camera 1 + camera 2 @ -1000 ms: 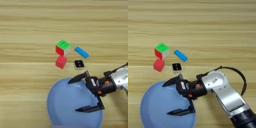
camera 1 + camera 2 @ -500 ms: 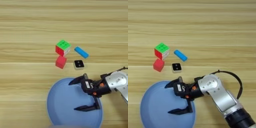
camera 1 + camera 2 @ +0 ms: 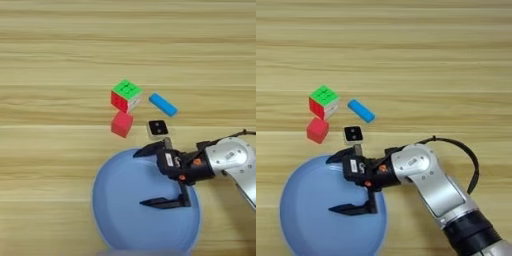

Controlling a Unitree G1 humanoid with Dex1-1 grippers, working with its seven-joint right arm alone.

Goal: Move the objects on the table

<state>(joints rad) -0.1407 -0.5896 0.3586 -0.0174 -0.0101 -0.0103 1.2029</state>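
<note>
I see my right gripper (image 3: 143, 177) over the big round blue plate (image 3: 120, 220), its two black fingers (image 3: 150, 149) spread wide and holding nothing. The silver forearm (image 3: 428, 182) comes from the lower right. On the wooden table (image 3: 50, 75), beyond the plate, stands the puzzle cube (image 3: 125, 95) with green top, the flat blue block (image 3: 162, 104) to its right, the small red cube (image 3: 122, 124) below it. A black-and-white square piece (image 3: 158, 128) lies just beside the upper finger.
</note>
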